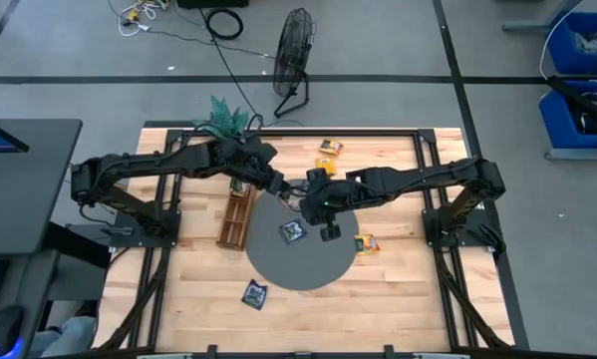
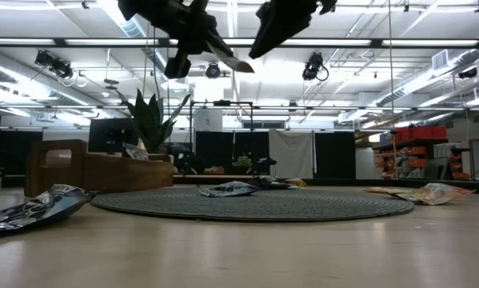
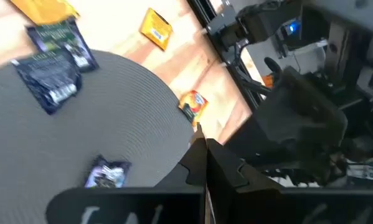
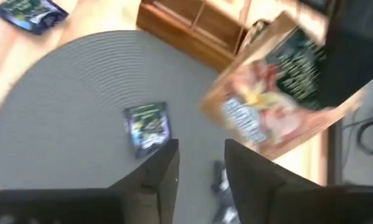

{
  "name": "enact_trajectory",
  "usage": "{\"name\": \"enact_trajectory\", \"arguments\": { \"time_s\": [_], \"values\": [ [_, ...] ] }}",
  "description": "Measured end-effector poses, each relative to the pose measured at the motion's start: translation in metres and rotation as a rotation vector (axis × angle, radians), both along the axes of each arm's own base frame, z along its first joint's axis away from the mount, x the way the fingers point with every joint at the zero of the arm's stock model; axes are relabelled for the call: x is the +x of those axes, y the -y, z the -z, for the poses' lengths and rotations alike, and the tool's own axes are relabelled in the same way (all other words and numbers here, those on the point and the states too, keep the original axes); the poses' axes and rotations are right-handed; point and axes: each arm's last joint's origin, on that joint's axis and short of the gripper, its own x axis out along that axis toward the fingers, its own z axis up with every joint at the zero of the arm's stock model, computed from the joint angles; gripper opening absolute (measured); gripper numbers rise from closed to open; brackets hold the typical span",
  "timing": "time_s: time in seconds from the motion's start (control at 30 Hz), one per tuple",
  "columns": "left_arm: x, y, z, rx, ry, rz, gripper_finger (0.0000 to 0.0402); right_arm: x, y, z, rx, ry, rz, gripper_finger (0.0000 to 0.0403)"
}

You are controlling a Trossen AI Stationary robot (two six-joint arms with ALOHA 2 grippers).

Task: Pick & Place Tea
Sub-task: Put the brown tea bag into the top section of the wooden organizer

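While both arms meet above the far edge of the round grey mat [image 1: 298, 261], you have a pale tan sachet [image 4: 274, 93] raised off the bench [image 1: 398, 299] between them. Your left claw [image 2: 223, 50] has its fingers pressed together on this sachet; in the low view it shows edge-on as a thin strip whose long axis tilts down and away from the left fingers toward the right arm. In the right wrist view its printed face is turned to the camera and it sits askew, just beyond the right fingers [image 4: 155, 171]. Your right claw [image 4: 202, 165] has its fingers apart with a clear gap between them, and nothing lies in that gap; it hangs over the mat beside the left one. On the mat below lies a dark blue-black sachet [image 1: 293, 232], flat, just beside the right claw in the overhead view. Another dark sachet [image 1: 254, 294] lies on the bare wood just off the mat's near edge. A yellow-orange sachet [image 1: 366, 244] rests on the wood beside the mat's right edge, and two more yellow-orange sachets [image 1: 328, 152] lie near the bench's far edge. The long wooden tray [image 1: 236, 214] stands beside the mat's left edge, lengthwise toward the plant [image 1: 223, 115].
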Motion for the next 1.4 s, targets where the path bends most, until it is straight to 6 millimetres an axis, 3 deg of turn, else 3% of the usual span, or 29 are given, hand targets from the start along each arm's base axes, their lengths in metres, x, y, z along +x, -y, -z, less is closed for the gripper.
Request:
{"name": "enact_trajectory", "arguments": {
  "time_s": [0.07,0.2,0.4,0.6,0.9,1.4],
  "values": [
    [-0.001,-0.002,0.000,0.010,-0.004,-0.003,0.0003,-0.005,0.000,-0.001,0.027,-0.022,0.053,0.0150],
    [-0.013,-0.002,-0.002,0.057,-0.077,-0.091,0.0003,-0.023,0.006,-0.001,0.081,-0.069,0.407,0.0158],
    [-0.040,0.011,0.002,0.236,-0.331,-0.319,0.0003,-0.033,0.011,0.003,0.097,-0.031,0.685,0.0102],
    [-0.050,0.017,0.005,0.353,-0.441,-0.436,0.0003,-0.024,0.012,0.012,0.168,0.076,0.724,0.0009],
    [-0.062,0.017,0.010,0.402,-0.559,-0.566,0.0003,-0.018,0.016,0.029,0.258,0.103,0.699,0.0005],
    [-0.054,0.020,0.013,0.357,-0.506,-0.605,0.0003,-0.017,0.021,0.032,0.254,0.095,0.666,0.0002]
  ]
}}
